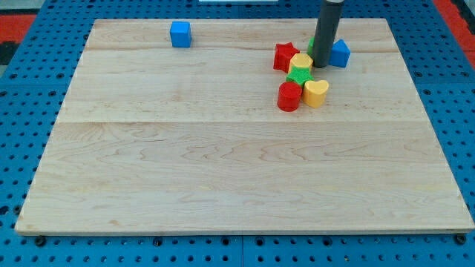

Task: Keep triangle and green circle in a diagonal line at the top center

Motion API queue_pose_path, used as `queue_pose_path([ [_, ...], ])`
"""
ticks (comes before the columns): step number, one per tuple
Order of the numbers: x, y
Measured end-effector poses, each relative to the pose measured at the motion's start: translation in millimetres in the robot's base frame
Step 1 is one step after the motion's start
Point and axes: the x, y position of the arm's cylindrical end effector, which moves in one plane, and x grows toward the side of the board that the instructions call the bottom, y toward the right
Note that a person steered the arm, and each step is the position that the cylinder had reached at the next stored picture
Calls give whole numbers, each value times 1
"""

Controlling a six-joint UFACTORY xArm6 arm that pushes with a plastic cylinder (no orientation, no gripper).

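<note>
My tip (321, 65) stands at the upper right of the board, inside a cluster of blocks. A green block (312, 49) shows only as a sliver at the rod's left edge, so its shape cannot be made out. A blue block (341, 53), possibly the triangle, sits just right of the rod. A yellow hexagon (301, 61) is just left of the tip, touching or nearly so. A red star (284, 56) lies left of the hexagon. A green star (300, 76) lies below the hexagon.
A red cylinder (289, 97) and a yellow heart (316, 93) sit side by side below the green star. A blue cube (180, 34) stands alone near the board's top left. The wooden board (223, 170) rests on a blue pegboard table.
</note>
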Motion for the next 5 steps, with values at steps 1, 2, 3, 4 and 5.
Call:
queue_pose_path([
  [1,9,74],
  [2,-11,133],
  [3,-19,66],
  [4,-22,-24],
  [5,-41,-49],
])
